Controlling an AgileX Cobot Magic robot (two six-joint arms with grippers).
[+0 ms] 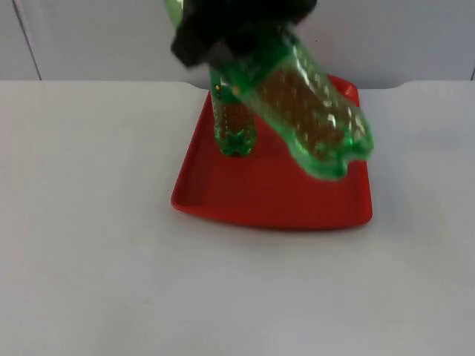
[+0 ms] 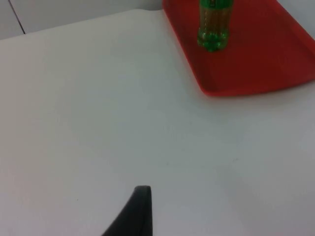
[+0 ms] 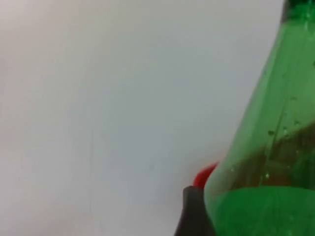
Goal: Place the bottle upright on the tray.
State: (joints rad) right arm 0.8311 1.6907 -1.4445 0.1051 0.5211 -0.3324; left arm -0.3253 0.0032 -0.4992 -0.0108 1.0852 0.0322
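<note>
The white table (image 1: 96,282) takes up the lower half of the top view. Beyond it, the red tray (image 1: 260,208) lies flat at frame centre.

A held bottle (image 1: 312,119), green with brown liquid, hangs tilted above the tray's right half, base toward the lower right of the frame and neck toward the upper centre. The right gripper (image 1: 223,37) grasps it around the middle, at the upper centre of the frame. The right wrist view confirms contact: a black fingertip lies against the green bottle wall (image 3: 266,162).

A second bottle (image 1: 234,122) stands upright on the tray's left half, just left of the held one.

The left gripper (image 2: 133,216) waits over bare table, well apart from the tray. One fingertip is visible; its fingers are apart.

Step in hand, as judged: carry and orient. The held bottle is over the tray but not upright and not set down.

Next move, as judged:
1. Rotate the bottle until its base faces the tray floor.
2. Keep it apart from the standing bottle.
3. Lower it onto open tray floor on the right half.
4. Release only once the base sits flat.
</note>
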